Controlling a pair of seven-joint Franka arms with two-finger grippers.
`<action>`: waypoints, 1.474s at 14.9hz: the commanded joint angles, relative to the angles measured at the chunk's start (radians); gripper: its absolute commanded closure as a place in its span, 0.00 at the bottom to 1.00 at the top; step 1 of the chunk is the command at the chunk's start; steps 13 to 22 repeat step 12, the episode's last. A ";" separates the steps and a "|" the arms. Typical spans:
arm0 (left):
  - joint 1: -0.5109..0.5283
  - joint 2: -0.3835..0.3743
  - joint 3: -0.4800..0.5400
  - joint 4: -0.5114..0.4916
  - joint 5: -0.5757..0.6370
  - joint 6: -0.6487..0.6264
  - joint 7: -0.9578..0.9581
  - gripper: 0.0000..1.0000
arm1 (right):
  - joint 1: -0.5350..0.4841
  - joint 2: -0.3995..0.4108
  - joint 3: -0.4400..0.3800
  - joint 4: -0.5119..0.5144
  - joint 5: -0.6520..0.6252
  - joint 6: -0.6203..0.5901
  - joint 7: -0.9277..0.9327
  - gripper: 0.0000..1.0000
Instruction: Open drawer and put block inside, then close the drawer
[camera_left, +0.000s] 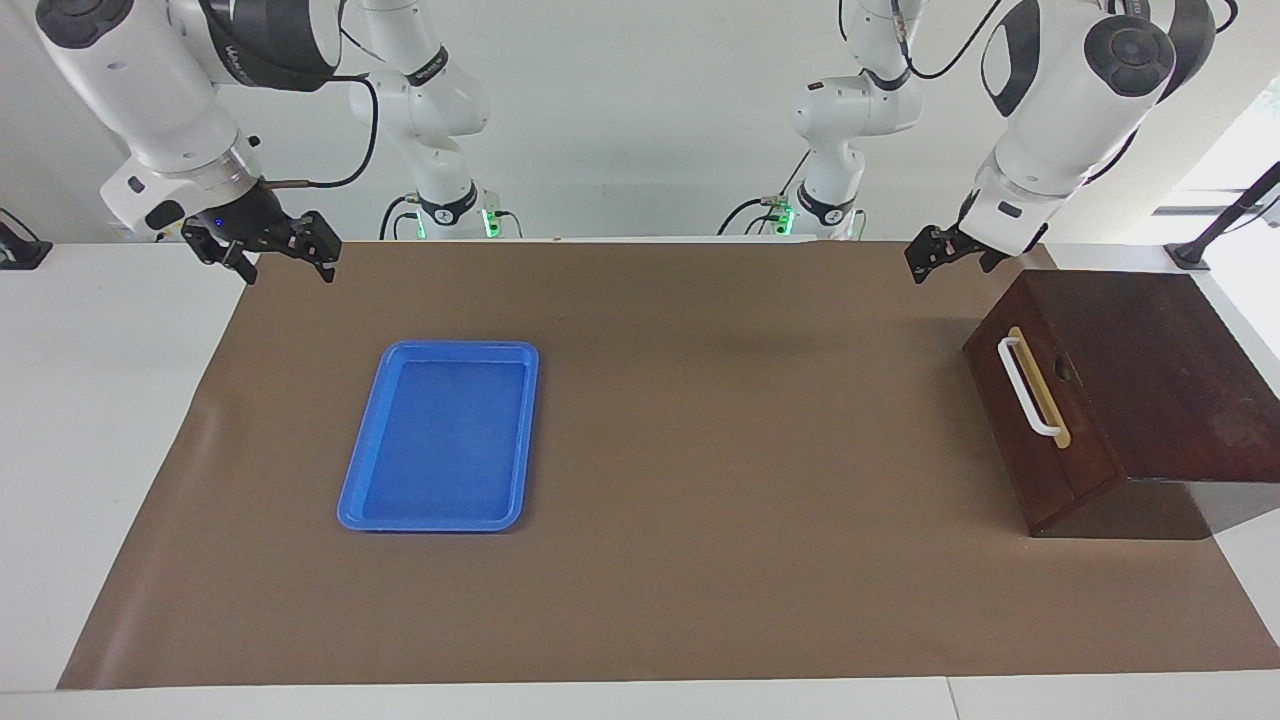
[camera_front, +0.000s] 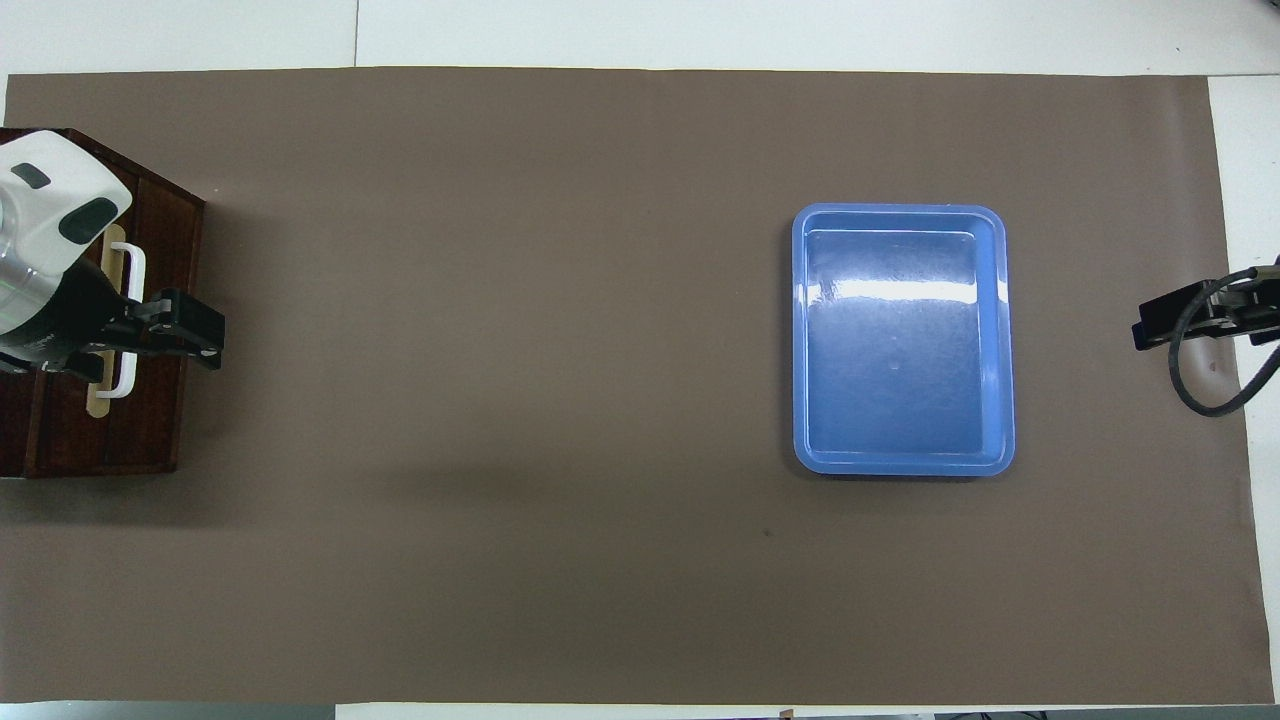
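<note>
I see a white table (camera_left: 100, 450) almost wholly covered by a brown mat (camera_left: 700, 560), which lies flat with only a slight curl at the edge toward the right arm's end. A plain white wall (camera_left: 640, 110) stands at the robots' end, both arm bases mounted along it with green lights at their feet.

At the left arm's end sits the dark wooden box (camera_left: 1170, 370), turned at an angle on the mat. Its drawer (camera_left: 1040, 420) looks pushed in flush, the white handle (camera_left: 1028, 387) running along the front.

The blue tray (camera_left: 440, 436) lies flat toward the right arm's end, well apart from the box, and I see nothing in it. I cannot find the block in either view.

My left gripper (camera_left: 940, 257) hangs in the air just beside the box's corner nearest the robots; from overhead it covers the handle, but the facing view shows it clear of it. Its fingers look parted, holding nothing. My right gripper (camera_left: 285, 258) hovers over the mat's edge at its own end, fingers spread apart and empty.
</note>
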 joint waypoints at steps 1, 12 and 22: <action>-0.003 0.014 0.010 0.027 -0.010 -0.004 0.011 0.00 | -0.018 -0.022 0.011 -0.024 -0.006 0.021 0.007 0.00; -0.012 0.010 0.048 0.027 -0.053 0.031 0.008 0.00 | -0.019 -0.022 0.013 -0.023 -0.006 0.021 0.005 0.00; -0.012 0.010 0.048 0.027 -0.053 0.031 0.008 0.00 | -0.019 -0.022 0.013 -0.023 -0.006 0.021 0.005 0.00</action>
